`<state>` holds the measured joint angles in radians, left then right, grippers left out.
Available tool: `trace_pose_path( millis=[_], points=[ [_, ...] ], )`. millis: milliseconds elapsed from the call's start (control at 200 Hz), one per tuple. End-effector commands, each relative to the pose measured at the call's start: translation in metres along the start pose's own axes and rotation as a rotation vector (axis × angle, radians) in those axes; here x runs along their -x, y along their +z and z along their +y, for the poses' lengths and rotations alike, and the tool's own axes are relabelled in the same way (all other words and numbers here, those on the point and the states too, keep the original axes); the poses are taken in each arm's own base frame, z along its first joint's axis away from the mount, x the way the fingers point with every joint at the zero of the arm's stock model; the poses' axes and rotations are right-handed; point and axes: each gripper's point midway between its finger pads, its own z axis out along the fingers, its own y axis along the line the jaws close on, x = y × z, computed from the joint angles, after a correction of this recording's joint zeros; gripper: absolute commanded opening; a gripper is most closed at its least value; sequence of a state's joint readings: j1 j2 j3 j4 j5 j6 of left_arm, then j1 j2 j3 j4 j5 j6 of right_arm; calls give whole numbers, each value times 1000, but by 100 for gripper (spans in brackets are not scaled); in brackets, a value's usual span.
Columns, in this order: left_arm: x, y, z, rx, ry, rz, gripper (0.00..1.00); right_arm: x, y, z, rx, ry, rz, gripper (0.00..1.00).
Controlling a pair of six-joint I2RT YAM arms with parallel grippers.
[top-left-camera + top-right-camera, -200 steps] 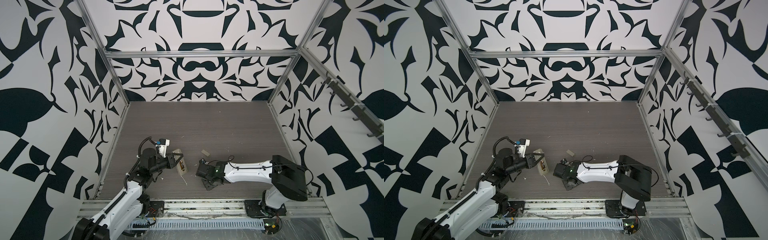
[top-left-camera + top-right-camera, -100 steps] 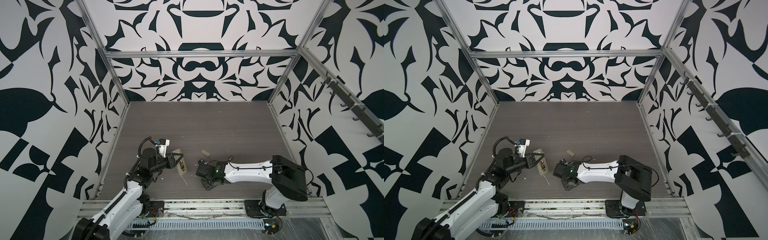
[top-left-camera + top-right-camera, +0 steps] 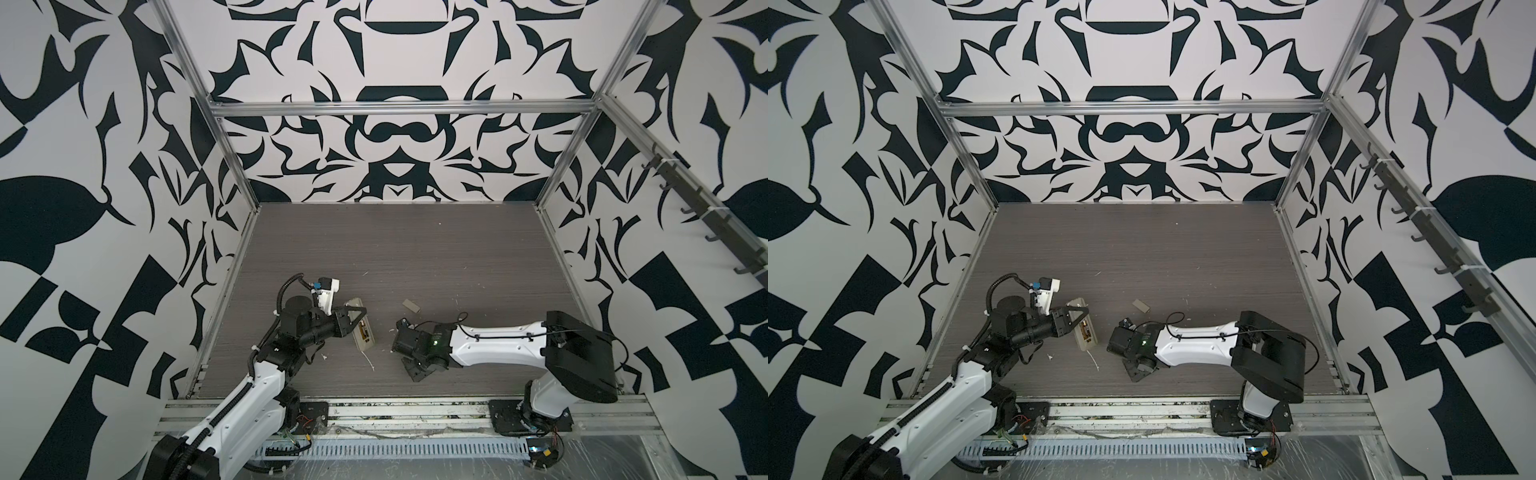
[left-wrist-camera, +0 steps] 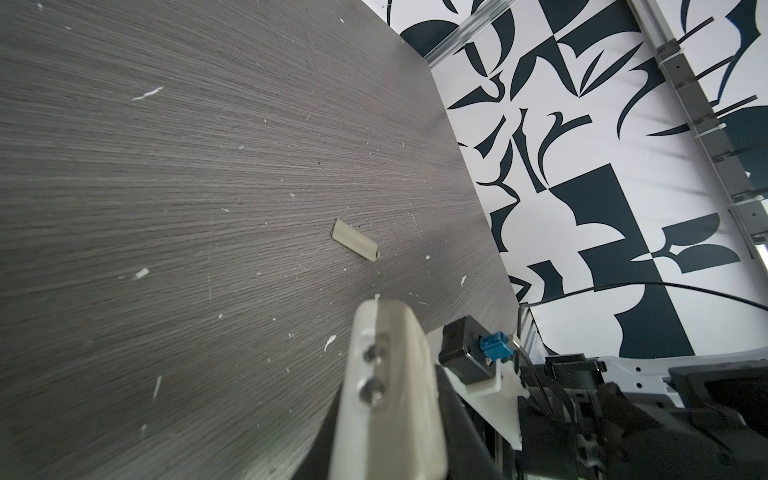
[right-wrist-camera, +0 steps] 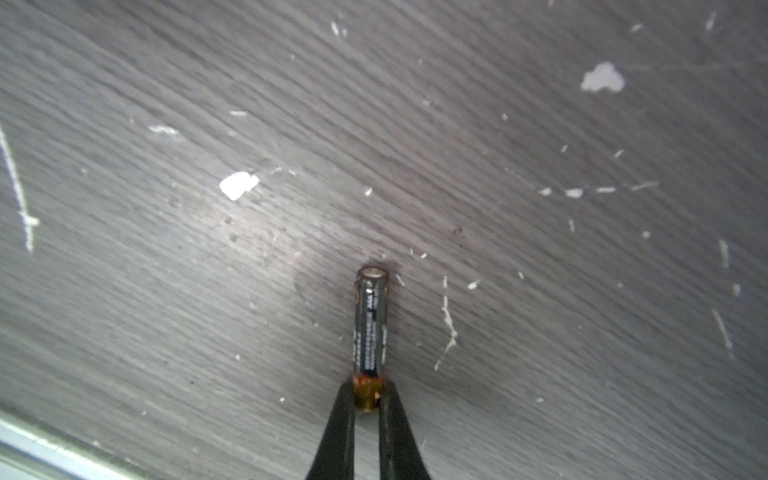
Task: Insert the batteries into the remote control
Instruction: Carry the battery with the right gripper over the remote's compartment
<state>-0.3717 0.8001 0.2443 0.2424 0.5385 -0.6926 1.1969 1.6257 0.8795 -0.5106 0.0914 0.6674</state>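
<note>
My left gripper (image 3: 354, 316) is shut on the remote control (image 3: 362, 328), holding it tilted just above the table with its beige back up. A dark and copper battery (image 3: 1085, 329) lies in the remote's open compartment. In the left wrist view the remote (image 4: 386, 395) fills the space between the jaws. To its right, my right gripper (image 5: 366, 395) points down at the table and is shut on the copper end of a second battery (image 5: 371, 324). That battery's far end sits close to the tabletop. In both top views the right gripper (image 3: 417, 371) hides this battery.
A small beige battery cover (image 3: 411, 306) lies loose on the grey wood table (image 3: 415, 249), behind and between the two grippers. White scraps (image 5: 239, 185) and a thin white strip (image 3: 369, 360) litter the surface. Patterned walls and metal rails enclose the table.
The right gripper's jaws have closed onto the battery's end. Neither arm has visibly shifted, and the left gripper still holds the remote in the same place.
</note>
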Motion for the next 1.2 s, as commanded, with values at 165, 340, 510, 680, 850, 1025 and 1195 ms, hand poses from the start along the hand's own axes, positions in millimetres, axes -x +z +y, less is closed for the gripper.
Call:
trace_pose_path(
  millis=[165,340,510,680,850,1025,1195],
  points=[
    [5,-1,-6,-24,-1,-23,0,4,-9,-3,15,-28,-39,0],
    [8,2,-6,-31,-15,-29,0,7,-12,1,36,-35,-54,0],
    [9,4,-4,-30,-28,-30,0,11,-20,3,54,-38,-79,0],
    [10,5,-4,-29,-33,-35,0,15,-31,3,64,-35,-105,0],
    [11,6,-4,-33,-37,-38,0,24,-50,7,92,-33,-151,0],
    [15,8,-6,-42,-41,-46,0,34,-70,13,113,-46,-185,0],
    [20,6,-10,-48,-38,-64,0,51,-96,27,159,-80,-220,0]
  ],
)
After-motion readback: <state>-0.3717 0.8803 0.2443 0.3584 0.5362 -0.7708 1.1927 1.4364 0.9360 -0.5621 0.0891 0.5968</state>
